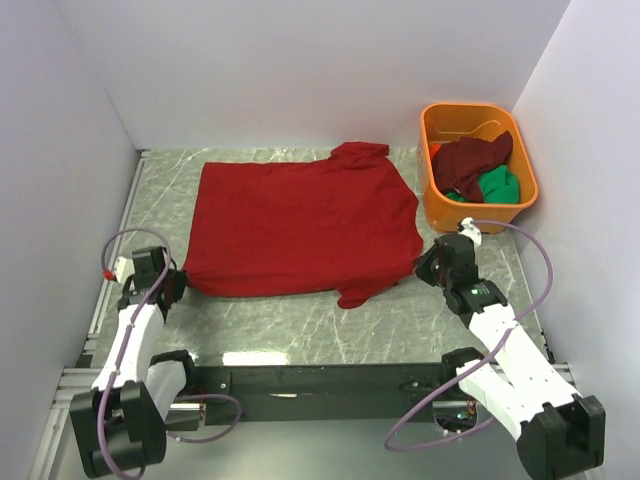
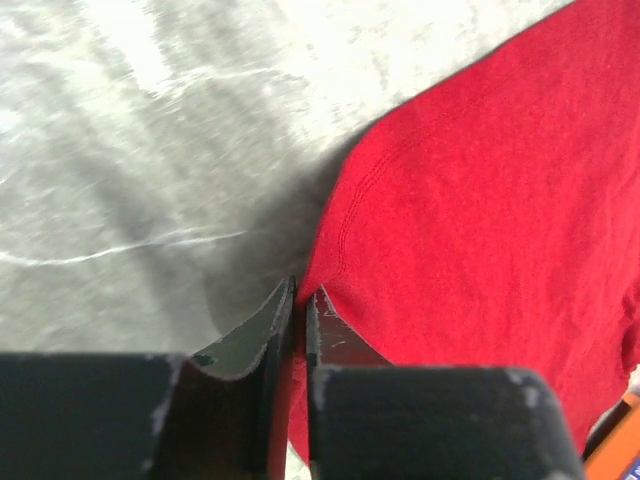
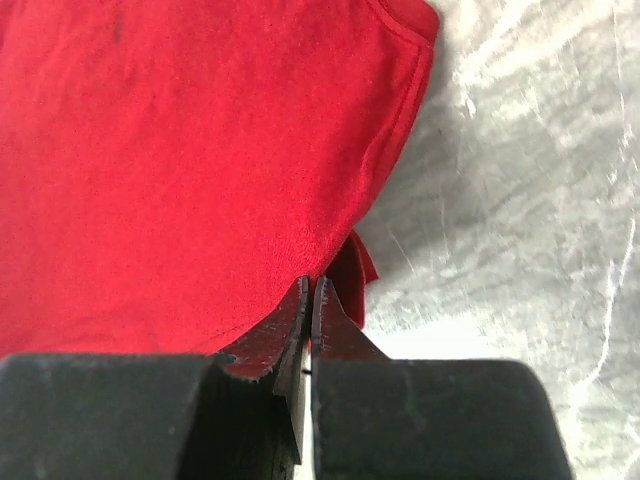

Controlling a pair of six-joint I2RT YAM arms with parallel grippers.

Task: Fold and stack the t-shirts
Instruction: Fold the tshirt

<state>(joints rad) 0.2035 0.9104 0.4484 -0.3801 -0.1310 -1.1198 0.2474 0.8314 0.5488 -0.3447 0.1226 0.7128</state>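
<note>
1. Left black two-finger gripper: clamped on near-left hem corner of bright red cloth t-shirt, jaws pressed together with red fabric pinched between.
2. Right black two-finger gripper: clamped on near-right edge of red t-shirt, jaws together on cloth.
3. Red t-shirt: spread flat on grey marble-patterned tabletop, hem leftward, sleeves pointing near and far.
4. Orange rectangular plastic tub: just beside far-right corner of red t-shirt.
5. Dark maroon cloth t-shirt: crumpled inside tub, right of red t-shirt.
6. Green cloth t-shirt: bunched in tub, partly under maroon one.
</note>
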